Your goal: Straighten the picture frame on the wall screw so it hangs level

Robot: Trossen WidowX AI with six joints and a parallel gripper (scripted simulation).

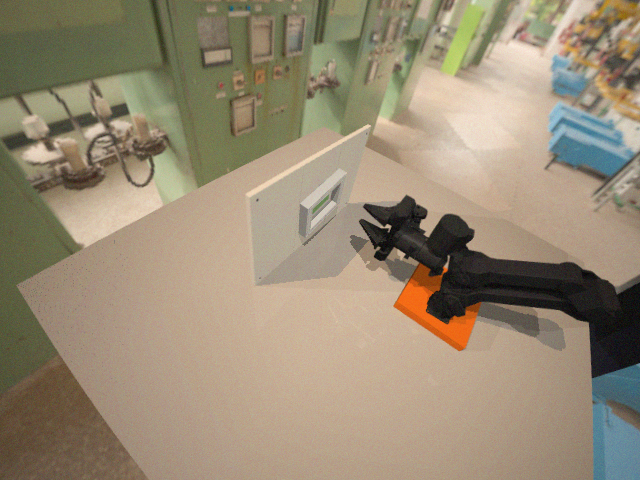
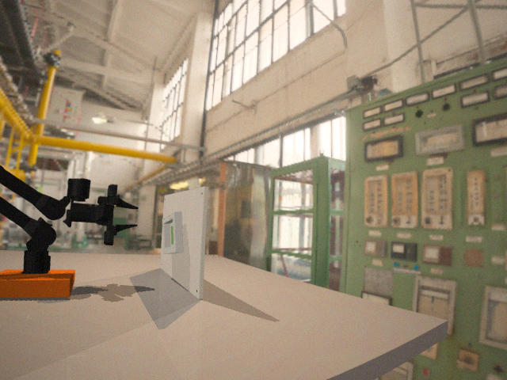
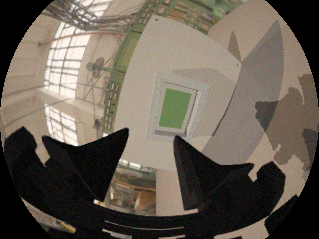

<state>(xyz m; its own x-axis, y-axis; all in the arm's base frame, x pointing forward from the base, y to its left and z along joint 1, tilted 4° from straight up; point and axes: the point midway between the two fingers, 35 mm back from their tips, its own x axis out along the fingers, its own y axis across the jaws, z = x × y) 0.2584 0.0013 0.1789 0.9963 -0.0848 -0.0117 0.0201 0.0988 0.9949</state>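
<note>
No lettering or numbers can be read; the distant panel labels look too blurred.

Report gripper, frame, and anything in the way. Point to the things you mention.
Gripper [image 1: 363, 213] [image 2: 137, 216] [image 3: 152, 135] open, short of frame. Picture frame [image 1: 305, 219] [image 2: 178, 232] [image 3: 154, 107] on upright board [image 1: 273, 232] [image 2: 192, 245] [image 3: 135, 95]. Nothing visible between them.
</note>
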